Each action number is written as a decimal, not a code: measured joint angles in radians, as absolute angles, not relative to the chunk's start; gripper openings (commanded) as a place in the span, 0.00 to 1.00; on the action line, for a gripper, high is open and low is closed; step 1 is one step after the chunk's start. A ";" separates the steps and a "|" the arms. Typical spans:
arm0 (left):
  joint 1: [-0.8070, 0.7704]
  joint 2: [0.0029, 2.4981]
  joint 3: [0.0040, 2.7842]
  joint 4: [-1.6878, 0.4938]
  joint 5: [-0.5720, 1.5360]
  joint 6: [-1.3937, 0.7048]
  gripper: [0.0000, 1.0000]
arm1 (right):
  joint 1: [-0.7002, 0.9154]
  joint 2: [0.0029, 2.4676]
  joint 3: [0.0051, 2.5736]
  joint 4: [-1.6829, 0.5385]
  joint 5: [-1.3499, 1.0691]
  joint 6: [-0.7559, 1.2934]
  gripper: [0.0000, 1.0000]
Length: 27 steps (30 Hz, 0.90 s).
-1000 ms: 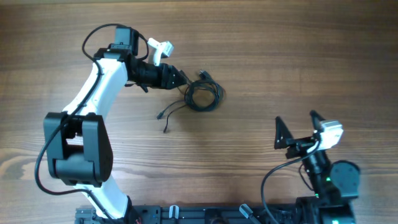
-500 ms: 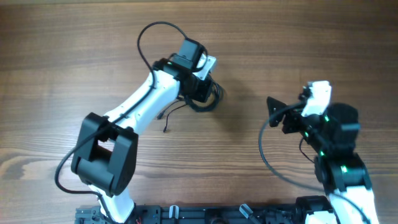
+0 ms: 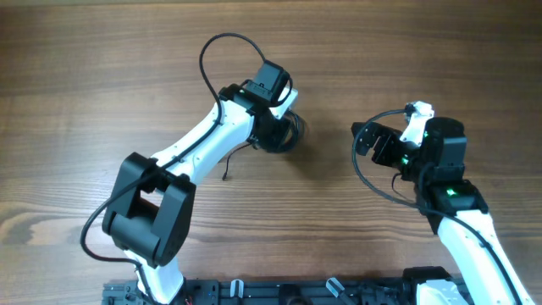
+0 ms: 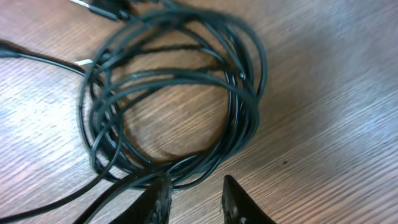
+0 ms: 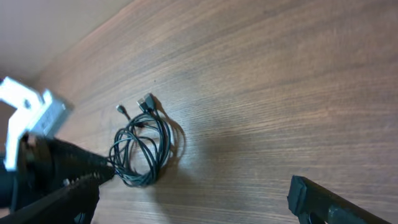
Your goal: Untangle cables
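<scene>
Lining up a grasp: the left gripper (image 4: 196,202), jaws narrowly parted and empty, hovers at the rim of the coiled cables (image 4: 245,112) near the middle of the tabletop (image 3: 440,51); the right gripper (image 3: 373,142) hangs wide open. Next, likely: pinch one strand.

My left gripper (image 4: 194,198) is low over the brown wood-grain tabletop (image 4: 336,93), jaws apart. The loose coil of thin black flexible cables (image 4: 239,99) lies flat just ahead, its near edge at my left fingertip (image 4: 158,198). There's a silvery plug tip (image 4: 84,63) at the coil's left side. Loose strands run off frame to the left.
</scene>
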<state>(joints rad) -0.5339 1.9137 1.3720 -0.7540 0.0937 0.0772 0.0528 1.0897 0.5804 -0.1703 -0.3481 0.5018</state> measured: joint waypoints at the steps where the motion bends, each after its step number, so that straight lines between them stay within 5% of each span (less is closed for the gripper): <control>1: -0.534 1.921 1.370 -0.756 0.094 0.092 0.17 | 0.053 1.097 0.580 -0.170 -0.348 0.516 0.98; 27: -0.534 1.964 1.274 -0.631 0.094 0.281 0.26 | 0.053 1.187 0.580 -0.167 -0.348 0.579 0.92</control>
<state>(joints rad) -0.5343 1.9636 1.2743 -0.6308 0.0940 0.2810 0.0528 1.1866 0.5804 -0.1665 -0.3477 0.5793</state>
